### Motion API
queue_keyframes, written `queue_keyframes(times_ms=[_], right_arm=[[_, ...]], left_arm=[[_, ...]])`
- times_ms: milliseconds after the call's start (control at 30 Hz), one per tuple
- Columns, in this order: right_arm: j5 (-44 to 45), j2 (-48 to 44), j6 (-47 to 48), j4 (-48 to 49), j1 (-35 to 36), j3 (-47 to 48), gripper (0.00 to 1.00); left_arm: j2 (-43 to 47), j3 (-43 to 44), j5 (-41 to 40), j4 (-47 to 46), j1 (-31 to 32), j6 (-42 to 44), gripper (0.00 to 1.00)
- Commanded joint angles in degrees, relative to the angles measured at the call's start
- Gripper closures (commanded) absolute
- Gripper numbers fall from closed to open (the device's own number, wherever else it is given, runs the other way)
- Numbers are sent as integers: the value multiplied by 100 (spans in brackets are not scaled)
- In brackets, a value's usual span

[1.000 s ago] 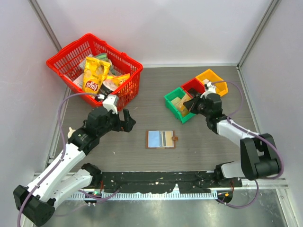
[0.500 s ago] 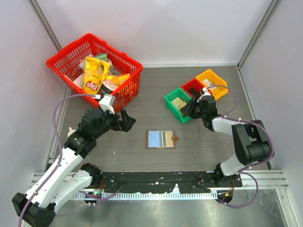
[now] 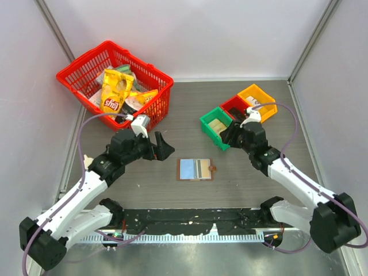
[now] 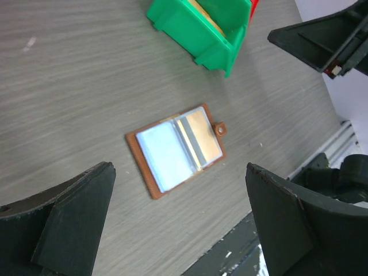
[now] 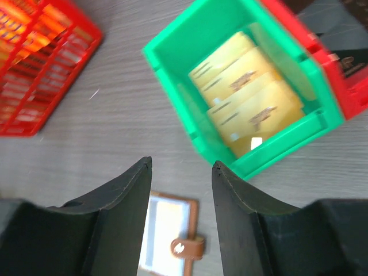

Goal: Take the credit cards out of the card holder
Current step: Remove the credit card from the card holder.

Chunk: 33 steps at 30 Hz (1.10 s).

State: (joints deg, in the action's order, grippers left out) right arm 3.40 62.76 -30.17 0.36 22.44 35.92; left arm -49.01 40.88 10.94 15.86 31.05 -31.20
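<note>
The brown card holder (image 3: 195,169) lies open and flat on the table, pale blue inner face up, tab to the right. In the left wrist view the card holder (image 4: 175,150) shows a tan card (image 4: 205,137) in its right pocket. Several yellowish credit cards (image 5: 247,95) lie stacked in the green bin (image 3: 208,123). My left gripper (image 3: 163,146) hovers left of the holder, wide open and empty (image 4: 179,169). Open with nothing between its fingers, my right gripper (image 3: 227,133) sits at the green bin's near side (image 5: 181,164), the card holder (image 5: 169,236) below it.
A red basket (image 3: 158,77) with yellow snack bags stands at the back left. A red bin (image 3: 234,105) and an orange bin (image 3: 257,98) adjoin the green one. A black rail (image 3: 190,218) runs along the near edge. Grey walls enclose the table.
My right gripper has opened from shut and drawn back from over the green bin toward the near side. The left gripper has moved right, closer to the card holder.
</note>
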Motion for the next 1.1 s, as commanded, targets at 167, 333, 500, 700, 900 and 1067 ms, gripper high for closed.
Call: queue_keyframes(times_ms=[167,333,500,700,900,1067], right_arm=[[-119,-195,-103,-160,1596,2,52],[-68,561,-182,-89,1887,108,52],[47,1176,-76,-115,1905,134,52],[21,1633,117,-194,1905,266,51],[-146,1932,196,-282,1940,354,51],[-243,2099,214,-308,1975,398,51]], left_arm=[[-960,16,-461,-715,797,-887,6],[-1654,113,-470,-1172,1113,-1098,17],[-2348,253,-575,-1401,1430,-1099,23],[-3183,376,-523,-1550,1650,-1143,32],[-3641,298,-628,-1551,1764,-1265,50],[-3843,61,-707,-1551,1782,-1476,53]])
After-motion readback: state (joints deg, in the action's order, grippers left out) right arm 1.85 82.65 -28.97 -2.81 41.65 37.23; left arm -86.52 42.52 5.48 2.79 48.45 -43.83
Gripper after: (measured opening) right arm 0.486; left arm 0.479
